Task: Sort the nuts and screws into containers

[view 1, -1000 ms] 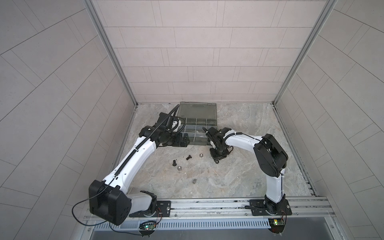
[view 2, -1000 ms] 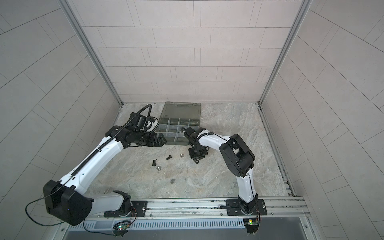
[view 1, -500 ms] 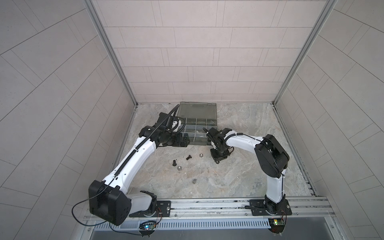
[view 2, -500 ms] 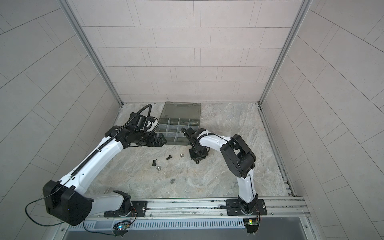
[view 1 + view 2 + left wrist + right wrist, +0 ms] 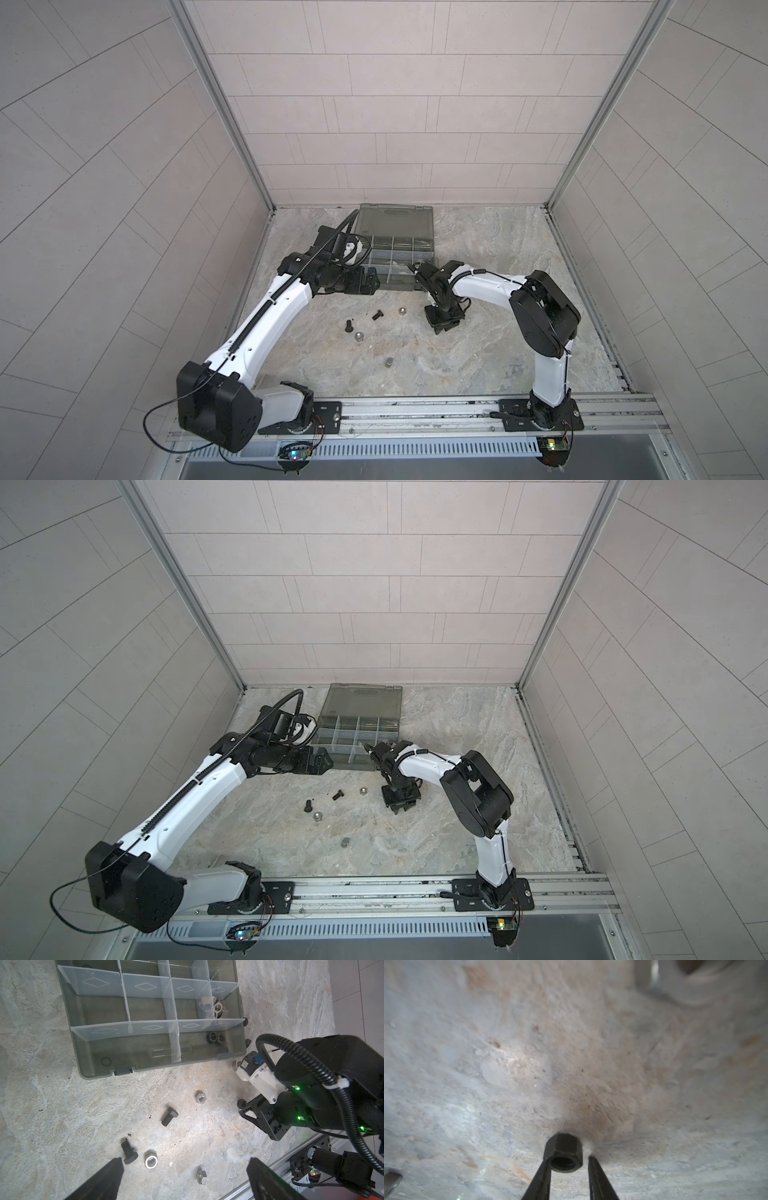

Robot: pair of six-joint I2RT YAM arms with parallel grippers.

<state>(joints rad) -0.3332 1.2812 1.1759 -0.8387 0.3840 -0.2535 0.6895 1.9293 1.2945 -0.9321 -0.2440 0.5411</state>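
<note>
My right gripper (image 5: 569, 1159) points down at the floor, its jaws narrowly open around a black hex nut (image 5: 563, 1147). One finger touches the nut and a thin gap shows at the other. In both top views this gripper (image 5: 438, 330) stands right of the loose parts. Two black screws (image 5: 169, 1115) (image 5: 128, 1152) and three silver nuts (image 5: 200, 1097) (image 5: 151, 1161) (image 5: 202, 1177) lie on the floor. My left gripper (image 5: 185, 1160) hangs wide open and empty above them, by the front left corner of the organizer case (image 5: 390, 286). Its containers hold black nuts (image 5: 215, 1038) and silver nuts (image 5: 217, 1008).
The case's lid (image 5: 395, 220) lies open flat towards the back wall. Tiled walls close in the marble floor (image 5: 478, 365) on three sides. A metal rail (image 5: 415, 409) with both arm bases runs along the front edge.
The right arm's elbow has edged slightly; its gripper has moved a little to the front and right, now covering the black nut. The left arm has not moved.
</note>
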